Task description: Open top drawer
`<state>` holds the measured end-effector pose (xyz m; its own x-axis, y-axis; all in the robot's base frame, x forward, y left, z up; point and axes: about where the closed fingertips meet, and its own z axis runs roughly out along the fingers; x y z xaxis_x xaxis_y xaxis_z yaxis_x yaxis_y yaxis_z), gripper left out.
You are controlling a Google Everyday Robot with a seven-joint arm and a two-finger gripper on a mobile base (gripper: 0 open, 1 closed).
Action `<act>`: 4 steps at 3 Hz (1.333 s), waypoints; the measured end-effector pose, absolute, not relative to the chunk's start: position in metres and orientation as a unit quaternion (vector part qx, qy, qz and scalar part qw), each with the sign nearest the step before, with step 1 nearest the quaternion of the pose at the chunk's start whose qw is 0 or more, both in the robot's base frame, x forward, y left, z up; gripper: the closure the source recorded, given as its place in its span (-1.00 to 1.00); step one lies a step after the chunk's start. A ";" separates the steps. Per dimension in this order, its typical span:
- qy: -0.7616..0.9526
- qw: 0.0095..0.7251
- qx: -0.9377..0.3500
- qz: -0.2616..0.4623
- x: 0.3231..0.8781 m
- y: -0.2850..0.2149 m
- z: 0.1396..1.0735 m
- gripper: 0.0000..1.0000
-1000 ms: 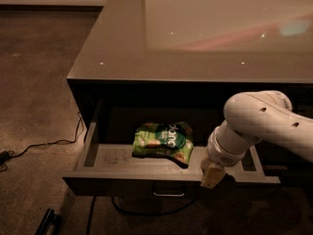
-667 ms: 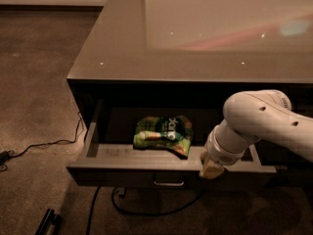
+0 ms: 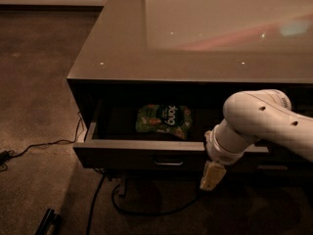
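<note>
The top drawer [image 3: 122, 154] stands pulled partway out from just under the glossy top of a low dark cabinet [image 3: 117, 48]. Its flat dark front faces the camera, and its left side wall shows as a paler strip running back into the cabinet. A small rectangular pull handle [image 3: 168, 161] sits on the front, low and near the middle.

Inside, a green snack bag [image 3: 164, 120] with white lettering lies flat on the drawer floor, towards the back and roughly above the handle. The rest of the interior is in shadow.

The gripper [image 3: 212, 176] hangs to the right of the handle, pointing downward in front of the lower edge of the drawer front. It is pale and cream-coloured, and its tip reaches below the drawer into the dark space beneath. It is open, but whether it touches the front panel cannot be told. It is apart from the handle and grasps nothing that can be seen.

The white arm [image 3: 259, 119] comes in from the right edge. Its rounded, dotted casing covers the right part of the drawer opening, and its wrist crosses the top edge of the front.

Brown flooring [image 3: 39, 72] surrounds the cabinet. A thin cable [image 3: 44, 145] trails across it from the left towards the cabinet's corner, and a thicker black cable [image 3: 146, 212] loops on the floor under the drawer. A dark bar-like object [image 3: 48, 222] lies at the bottom left.
</note>
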<state>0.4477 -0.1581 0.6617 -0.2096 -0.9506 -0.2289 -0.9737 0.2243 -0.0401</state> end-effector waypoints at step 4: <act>0.745 0.126 -0.648 0.094 0.456 -0.135 0.638 -0.63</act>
<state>0.4564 -0.1355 0.6378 -0.1283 -0.9420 -0.3102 -0.9895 0.1425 -0.0233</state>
